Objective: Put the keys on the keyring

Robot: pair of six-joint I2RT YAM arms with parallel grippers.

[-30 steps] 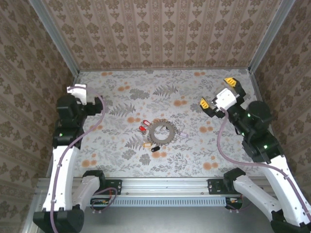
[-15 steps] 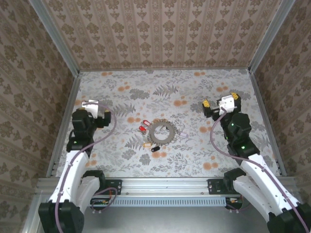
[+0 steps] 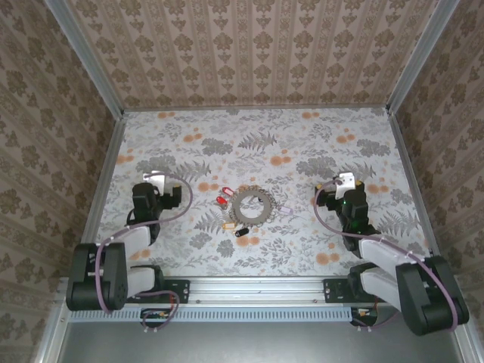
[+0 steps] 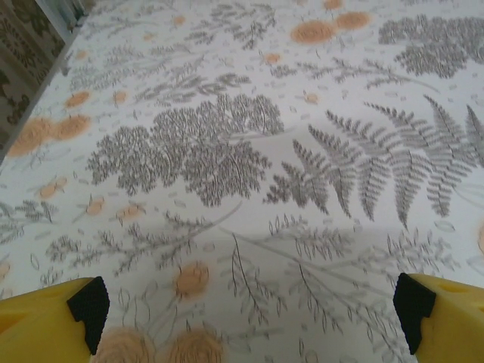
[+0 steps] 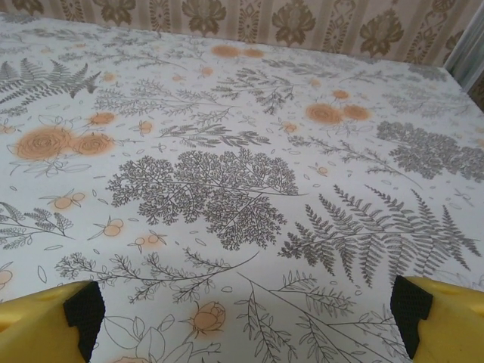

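Seen from above, the broad flat grey-brown doughnut-shaped keyring lies flat at the middle of the flower-printed table. It is round, so it has no long axis. The tiny coloured-head keys lie just beside it, and I cannot tell which way they point.

In the left wrist view, the left gripper has its jaws spread wide and holds nothing.

In the right wrist view, the right gripper is likewise spread wide and holds nothing.

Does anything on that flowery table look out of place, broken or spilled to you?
Nothing looks broken or spilled. The tiny keys just lie loose beside the keyring near the middle of the table, none threaded on it. The left end effector and right end effector are open and hold nothing.
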